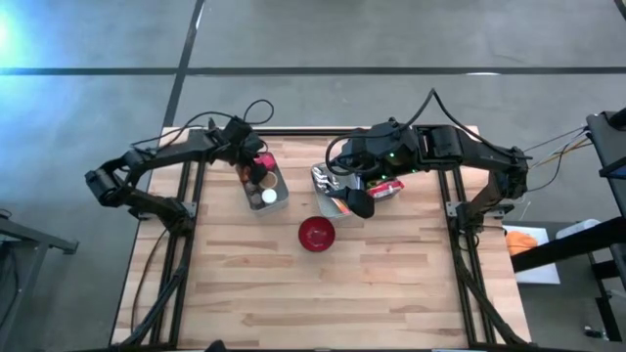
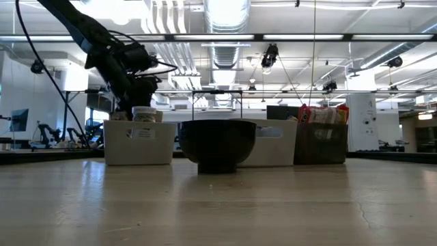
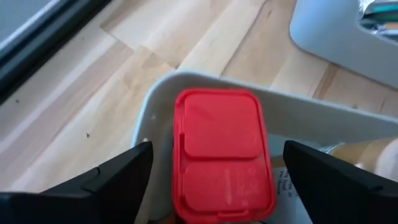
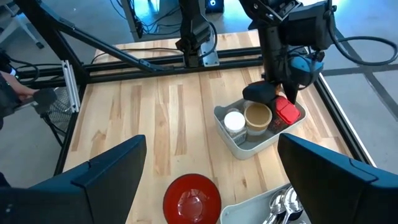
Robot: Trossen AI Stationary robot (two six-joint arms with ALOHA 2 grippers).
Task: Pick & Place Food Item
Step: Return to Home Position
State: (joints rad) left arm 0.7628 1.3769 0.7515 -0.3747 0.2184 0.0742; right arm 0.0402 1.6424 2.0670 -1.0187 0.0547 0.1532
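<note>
High view: the worktop [image 1: 391, 293] holds one thing out in the open, a red bowl [image 1: 316, 234]. Bare wood runs from the bowl to the front edge and to both side edges. Both bins sit on the bowl's far side: the left bin [image 1: 279, 202] beyond and left of it, the right bin [image 1: 320, 200] just beyond it, w/ a narrow strip of wood btwn them. The left gripper [image 1: 256, 164] hangs over the far end of the left bin, close to the worktop's back edge. The right gripper [image 1: 354, 202] hangs over the right bin, just beyond and right of the bowl.

Left wrist view shows what the high view can't. The red can [image 3: 221, 155] stands lid-up in a corner of the left bin, and the fingers [image 3: 93, 180] are spread to either side w/ a gap each side, not touching it.

Right wrist view: this arm's fingers [image 4: 106, 171] are also spread wide, nothing btwn them. It clearly shows the bin contents: two jars [image 4: 234, 120] in a row w/ the red can in the left bin, and spoons [image 4: 283, 202] in the right bin.

Low view: the bowl covers the gap btwn the bins. Only here is a dark basket [image 2: 321, 147] of snack packs [image 2: 321, 114] plain, right of the bowl, past the right bin.
</note>
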